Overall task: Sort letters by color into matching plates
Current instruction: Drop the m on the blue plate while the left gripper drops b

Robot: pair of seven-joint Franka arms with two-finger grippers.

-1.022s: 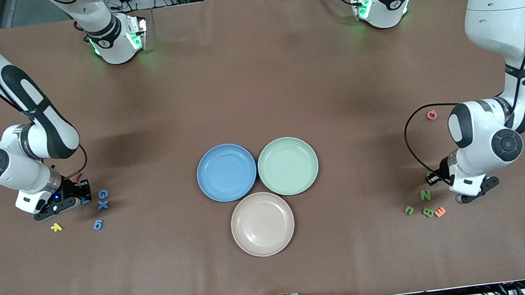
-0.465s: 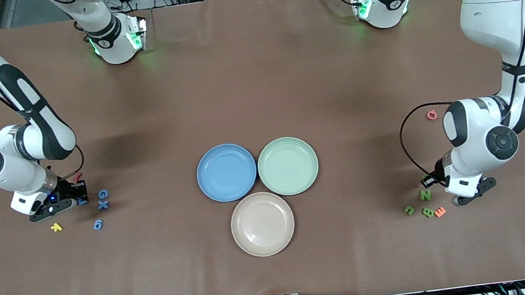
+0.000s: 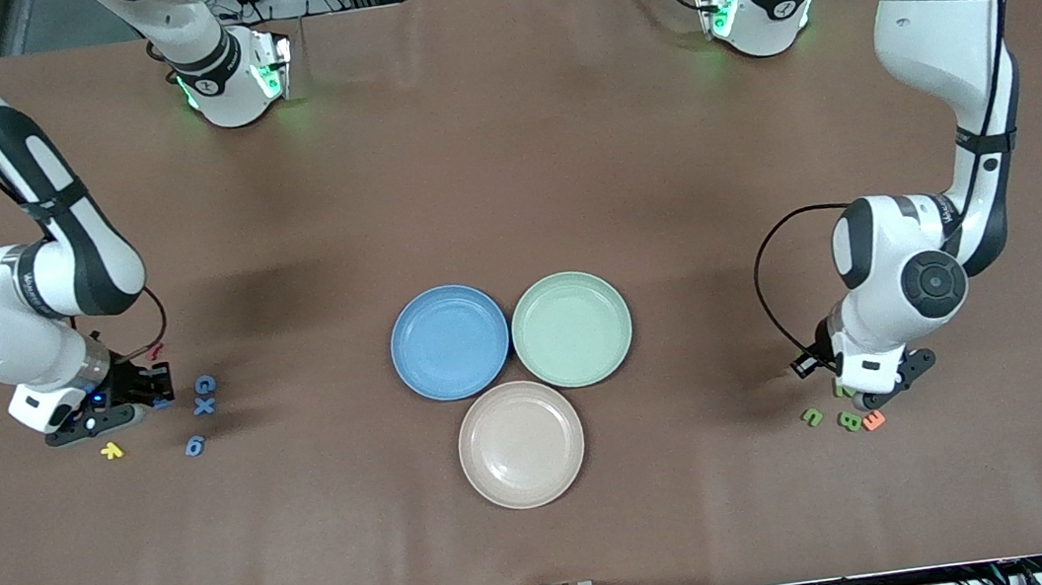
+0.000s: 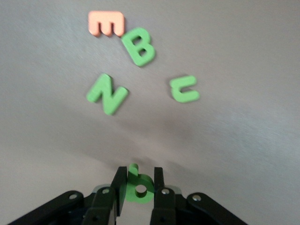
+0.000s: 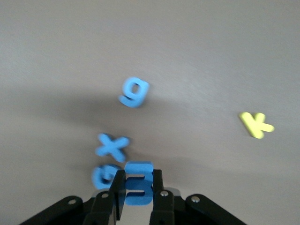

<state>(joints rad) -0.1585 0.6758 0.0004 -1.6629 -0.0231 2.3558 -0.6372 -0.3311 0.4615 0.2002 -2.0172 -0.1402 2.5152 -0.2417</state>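
Right arm's end first: your right claw [image 3: 157, 385] is pinching a blue 3 [image 5: 138, 183] by its side edges, low over the tabletop [image 3: 508, 185] just beside the blue G [image 3: 205, 384], blue X [image 3: 204, 406] and blue 9 [image 3: 194, 446]; the yellow K [image 3: 111, 449] lies nearer the front camera. Mid-tabletop sit the blue plate [image 3: 408, 346] and green plate [image 3: 619, 320], rims touching, with the beige plate [image 3: 479, 476] nearer the camera. At the left arm's end, your left claw [image 3: 834, 371] is pinching a green 6 [image 4: 137, 185] over the green N [image 4: 107, 93], with the green C [image 3: 812, 416], green B [image 3: 850, 421] and orange E [image 3: 874, 420] close by.

Risks, as I judge them: both pieces are tiny, held edge-on, so either could twist or slip out in transit. Both arms head for adjacent plates, so a collision is possible. Dropping into the beige plate is an easy mistake.

The 3's long axis runs along the fingers, pointing out from the claw. The 6's stem likewise points out past the fingertips.
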